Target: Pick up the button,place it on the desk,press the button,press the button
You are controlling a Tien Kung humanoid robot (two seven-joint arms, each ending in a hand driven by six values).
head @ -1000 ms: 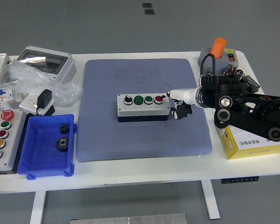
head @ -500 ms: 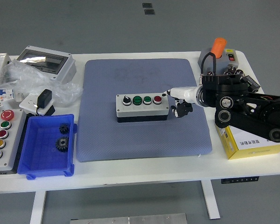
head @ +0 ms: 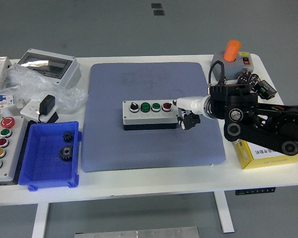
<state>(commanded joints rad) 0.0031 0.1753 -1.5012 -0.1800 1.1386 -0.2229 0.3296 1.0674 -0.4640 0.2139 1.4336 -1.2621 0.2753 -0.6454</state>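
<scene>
The grey button box [head: 150, 115] lies on the blue mat [head: 154, 144] at its middle. On top it has a black selector [head: 133, 106], two green buttons [head: 145, 106] and a red button [head: 167, 105] at the right end. My right hand [head: 185, 110] comes in from the right. Its white index finger [head: 183, 102] is stretched out with the tip at the box's right end, beside the red button. The other fingers are curled under and hold nothing. The left arm is out of sight.
A blue bin [head: 39, 173] with two black gears stands front left, next to a long box of coloured buttons [head: 2, 144]. A grey enclosure [head: 49, 64], plastic bags and a black adapter [head: 47, 104] lie back left. A yellow box [head: 268, 152] and an orange-topped switch box [head: 232, 53] are on the right.
My right hand has moved left against the box's right end. The button box has slid a little to the left on the mat.
</scene>
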